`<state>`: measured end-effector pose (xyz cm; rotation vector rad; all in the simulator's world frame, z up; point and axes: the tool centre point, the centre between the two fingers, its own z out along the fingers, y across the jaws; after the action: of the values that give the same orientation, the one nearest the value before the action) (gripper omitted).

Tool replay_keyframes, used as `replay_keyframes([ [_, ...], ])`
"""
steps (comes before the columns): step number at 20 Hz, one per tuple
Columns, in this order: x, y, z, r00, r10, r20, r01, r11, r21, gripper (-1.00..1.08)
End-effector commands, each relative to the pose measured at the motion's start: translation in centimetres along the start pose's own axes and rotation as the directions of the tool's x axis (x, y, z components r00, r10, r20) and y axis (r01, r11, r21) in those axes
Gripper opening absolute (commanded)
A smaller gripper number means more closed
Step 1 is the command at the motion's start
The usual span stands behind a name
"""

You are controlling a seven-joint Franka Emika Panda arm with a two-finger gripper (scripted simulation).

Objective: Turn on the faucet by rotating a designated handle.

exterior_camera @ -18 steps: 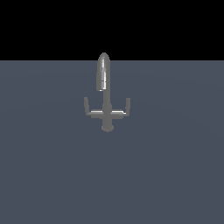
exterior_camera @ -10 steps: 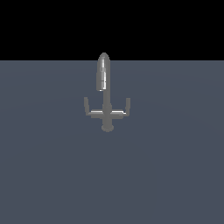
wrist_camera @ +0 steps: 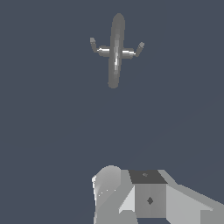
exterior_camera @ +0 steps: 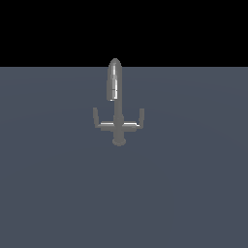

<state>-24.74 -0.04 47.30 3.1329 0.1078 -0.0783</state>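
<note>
Only a pale grey blocky part of the gripper [wrist_camera: 131,197] shows, at the edge of the wrist view, and the fingertips are cut off there, so whether the fingers stand apart or together cannot be told. Nothing is held as far as can be seen. Well ahead of it, apart from it and untouched, stands the small dark-grey metal faucet [exterior_camera: 116,109] with its tall arched shiny spout, round base and crossbar. The designated handle [exterior_camera: 99,121], the thin grey L-shaped arm with a short upturned tip, juts from the crossbar on the exterior view's left [wrist_camera: 96,47].

Risks, as I judge them: the matching right-hand arm [exterior_camera: 137,121] looks identical, so an approach that drifts could turn the wrong one. The arched spout overhangs the crossbar toward the gripper and could be struck on a straight line in. The handle is thin, and a glancing push might slide off its tip without turning it.

Hard to make out: the arm is absent from the exterior view, the handle's pivot is blurred, and no water or turned position can be read.
</note>
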Motion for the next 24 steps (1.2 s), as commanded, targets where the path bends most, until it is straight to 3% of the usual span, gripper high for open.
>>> replay_keyframes([
  [1,0.1,0.0,0.0,1.000,-0.013,0.006,0.013,1.000,-0.007,-1.00],
  [9,1.0,0.4,0.4,0.992,-0.115,0.060,0.118,0.991,-0.059,-1.00],
  [14,2.0,0.8,0.8,0.968,-0.216,0.124,0.229,0.968,-0.101,-1.00],
  [19,3.3,1.2,1.3,0.915,-0.341,0.218,0.374,0.917,-0.136,-1.00],
  [24,4.8,1.5,1.8,0.829,-0.456,0.323,0.519,0.842,-0.144,-1.00],
])
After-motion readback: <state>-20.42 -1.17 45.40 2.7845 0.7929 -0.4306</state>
